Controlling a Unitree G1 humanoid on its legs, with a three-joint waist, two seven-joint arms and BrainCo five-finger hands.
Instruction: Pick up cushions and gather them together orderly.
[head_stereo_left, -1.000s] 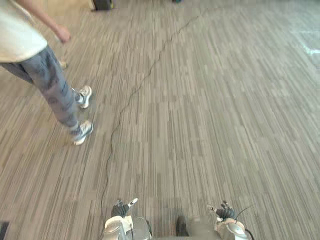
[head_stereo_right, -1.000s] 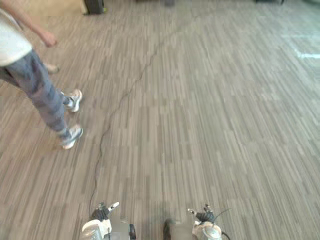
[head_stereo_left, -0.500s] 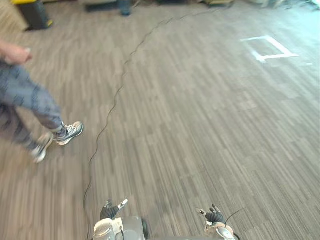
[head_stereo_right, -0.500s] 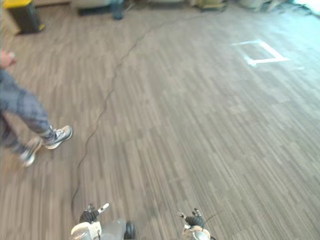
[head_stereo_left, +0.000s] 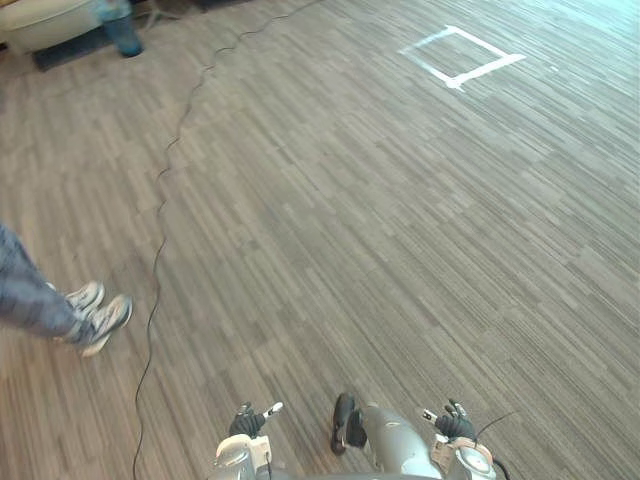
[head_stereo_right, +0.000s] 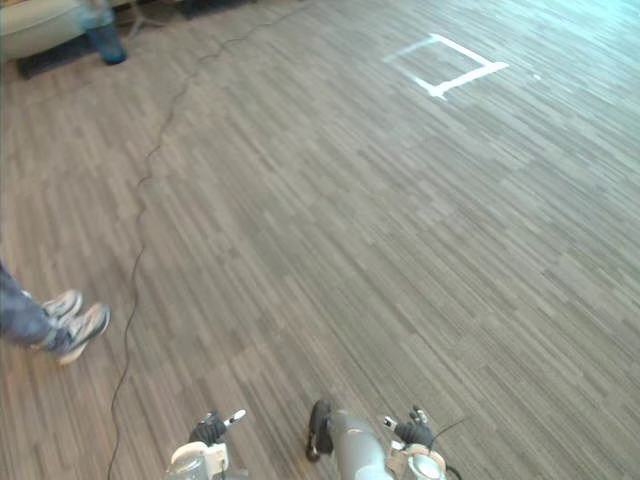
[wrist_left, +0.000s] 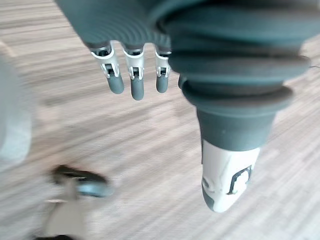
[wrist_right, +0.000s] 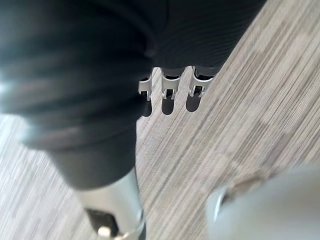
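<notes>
Both hands hang low at the near edge of your head views, over the floor (head_stereo_left: 380, 220). The left hand (head_stereo_left: 248, 424) is at lower left, and its own wrist view shows the fingers (wrist_left: 131, 82) straight and relaxed, with nothing in them. The right hand (head_stereo_left: 455, 426) is at lower right; its fingers (wrist_right: 169, 97) likewise hang loose and empty.

The floor is striped grey and lies bare from your hands out across the middle and right of the view. This is the widest open room for moving.

A square of white tape (head_stereo_left: 462, 54) is laid flat on the floor at the far right, well apart from both hands.

A person's shoes (head_stereo_left: 92, 312) stand at the left edge, side by side, with a trouser leg cut off by the frame. They are nearer to the dark cable on the floor than to your left hand.

At the far left corner, a pale shape (head_stereo_left: 40, 18) lies along the floor's edge, with a blurred blue object (head_stereo_left: 122, 30) just beside it. You cannot tell whether the pale shape is a cushion or a seat.
</notes>
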